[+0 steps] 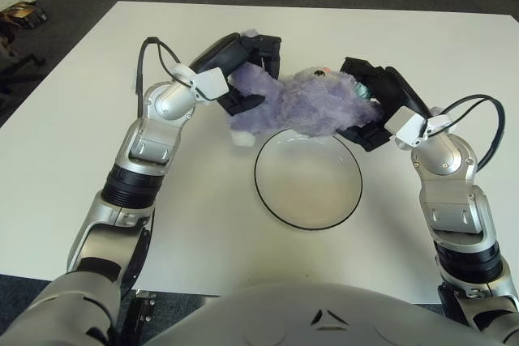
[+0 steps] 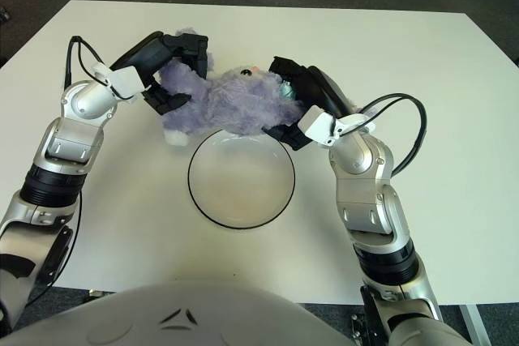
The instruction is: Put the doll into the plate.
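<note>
Left eye view: on the white surface (image 1: 65, 135), both robot hands, left robot hand (image 1: 243, 70) and right robot hand (image 1: 369, 107), are clamped on the purple doll (image 1: 300, 103), held crosswise just beyond the plate (image 1: 263, 192).

Right eye view: the doll's near edge overlaps the plate's far rim.

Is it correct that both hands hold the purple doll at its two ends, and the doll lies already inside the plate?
Not quite. Both the left hand and the right hand do hold the purple doll at its two ends, but the doll is not inside the plate yet. The left eye view shows it at the plate's far rim, with the dish still empty.
</note>
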`<state>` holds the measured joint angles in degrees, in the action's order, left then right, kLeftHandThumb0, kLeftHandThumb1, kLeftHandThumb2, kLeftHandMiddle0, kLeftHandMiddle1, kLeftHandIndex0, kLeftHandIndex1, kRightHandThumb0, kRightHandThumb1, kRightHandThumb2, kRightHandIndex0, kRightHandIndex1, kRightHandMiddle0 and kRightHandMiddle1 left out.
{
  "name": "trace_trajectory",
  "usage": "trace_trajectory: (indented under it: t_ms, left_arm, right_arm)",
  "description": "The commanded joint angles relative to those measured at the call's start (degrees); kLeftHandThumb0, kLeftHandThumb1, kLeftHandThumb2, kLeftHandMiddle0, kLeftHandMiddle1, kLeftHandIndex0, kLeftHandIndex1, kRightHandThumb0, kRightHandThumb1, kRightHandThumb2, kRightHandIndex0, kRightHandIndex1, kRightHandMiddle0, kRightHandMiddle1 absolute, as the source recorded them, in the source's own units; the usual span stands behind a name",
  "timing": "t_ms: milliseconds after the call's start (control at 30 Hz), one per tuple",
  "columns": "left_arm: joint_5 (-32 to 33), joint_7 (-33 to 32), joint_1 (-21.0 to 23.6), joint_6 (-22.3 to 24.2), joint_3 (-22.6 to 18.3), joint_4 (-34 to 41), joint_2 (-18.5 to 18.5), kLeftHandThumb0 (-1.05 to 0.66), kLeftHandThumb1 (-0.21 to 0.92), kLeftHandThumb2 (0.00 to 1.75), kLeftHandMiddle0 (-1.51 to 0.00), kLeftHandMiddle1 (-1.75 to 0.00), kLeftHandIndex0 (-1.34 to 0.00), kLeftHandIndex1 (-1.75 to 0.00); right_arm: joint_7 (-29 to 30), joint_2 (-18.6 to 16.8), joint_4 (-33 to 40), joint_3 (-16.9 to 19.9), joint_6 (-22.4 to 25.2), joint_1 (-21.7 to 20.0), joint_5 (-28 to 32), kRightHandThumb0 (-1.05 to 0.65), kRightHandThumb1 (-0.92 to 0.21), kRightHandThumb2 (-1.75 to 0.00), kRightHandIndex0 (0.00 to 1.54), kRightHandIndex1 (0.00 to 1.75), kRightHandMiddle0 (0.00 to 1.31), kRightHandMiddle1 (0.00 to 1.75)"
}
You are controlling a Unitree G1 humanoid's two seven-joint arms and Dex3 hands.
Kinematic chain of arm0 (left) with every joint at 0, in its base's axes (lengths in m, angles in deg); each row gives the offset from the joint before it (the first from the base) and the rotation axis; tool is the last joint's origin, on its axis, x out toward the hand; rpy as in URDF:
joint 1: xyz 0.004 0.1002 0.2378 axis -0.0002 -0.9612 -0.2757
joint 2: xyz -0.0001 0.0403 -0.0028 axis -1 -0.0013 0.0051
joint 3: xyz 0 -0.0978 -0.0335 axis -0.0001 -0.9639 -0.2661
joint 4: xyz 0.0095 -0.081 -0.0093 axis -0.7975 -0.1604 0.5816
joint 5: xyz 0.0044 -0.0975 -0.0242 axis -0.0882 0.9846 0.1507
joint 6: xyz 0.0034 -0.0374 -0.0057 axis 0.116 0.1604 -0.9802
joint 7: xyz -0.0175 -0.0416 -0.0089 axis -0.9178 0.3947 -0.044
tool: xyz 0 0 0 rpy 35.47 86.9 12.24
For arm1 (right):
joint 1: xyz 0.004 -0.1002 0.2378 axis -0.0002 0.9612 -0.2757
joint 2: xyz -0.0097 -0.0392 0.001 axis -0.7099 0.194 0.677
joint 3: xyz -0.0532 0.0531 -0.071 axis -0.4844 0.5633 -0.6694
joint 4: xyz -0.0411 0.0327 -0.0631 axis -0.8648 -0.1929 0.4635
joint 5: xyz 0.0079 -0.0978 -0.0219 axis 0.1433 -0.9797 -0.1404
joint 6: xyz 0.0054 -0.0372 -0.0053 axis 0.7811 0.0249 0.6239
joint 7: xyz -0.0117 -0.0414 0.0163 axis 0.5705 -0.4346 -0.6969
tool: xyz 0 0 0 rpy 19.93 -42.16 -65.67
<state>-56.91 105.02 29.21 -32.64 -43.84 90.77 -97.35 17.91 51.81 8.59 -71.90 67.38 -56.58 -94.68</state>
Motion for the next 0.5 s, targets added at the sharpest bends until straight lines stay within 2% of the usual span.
trace_trajectory:
  t_ms: [0, 467]
  left_arm:
    - [1.53, 0.86, -1.02, 0.28, -1.09, 0.92, -0.29, 0.57, 0.09, 1.59, -0.8, -1.75, -0.93, -1.75]
    - [6.97, 4.08, -2.29, 1.08, -1.17, 3.53, -0.2, 0.57, 0.09, 1.6, -0.8, -1.75, -0.94, -1.75]
  right_arm:
    - [0.03, -0.71, 2.79, 0.85, 0.91, 0.76, 0.31, 0.55, -0.12, -1.56, 0.77, 1.75, 1.01, 1.75]
    - [-0.26, -0.84, 7.81, 0.64, 3.72, 3.54, -1.53, 0.56, -0.11, -1.57, 0.78, 1.75, 1.03, 1.75]
